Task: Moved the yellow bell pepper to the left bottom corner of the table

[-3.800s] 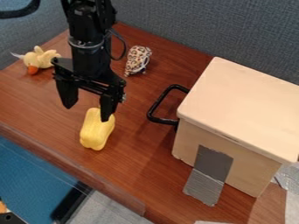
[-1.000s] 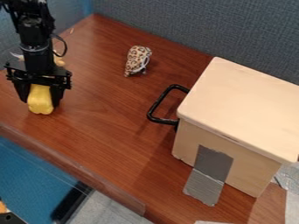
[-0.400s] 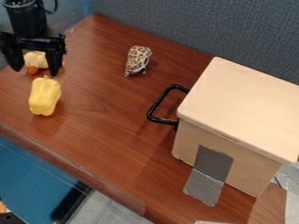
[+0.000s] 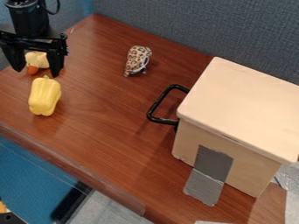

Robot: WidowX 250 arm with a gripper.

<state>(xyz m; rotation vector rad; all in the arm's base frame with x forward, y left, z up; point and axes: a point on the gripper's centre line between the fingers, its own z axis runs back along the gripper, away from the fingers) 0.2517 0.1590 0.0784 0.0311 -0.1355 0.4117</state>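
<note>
At the upper left my gripper (image 4: 37, 74) hangs open, its two fingers spread and nothing held between them. Just below its fingertips in the view, the yellow bell pepper (image 4: 44, 96) lies on the brown table (image 4: 111, 113), towards the table's left side, with its stem end pointing up the view. The pepper and the fingers appear apart.
Behind the gripper's fingers sits a yellow plush duck (image 4: 36, 60), partly hidden. A leopard-print toy (image 4: 137, 60) lies at the back middle. On the right stands a wooden box (image 4: 239, 109) with a black handle (image 4: 154, 107) sticking out to its left.
The pepper was moved left from the middle-left of the table in the gripper, then let go. My gripper has opened and risen off it, and has barely moved in the last moment.
</note>
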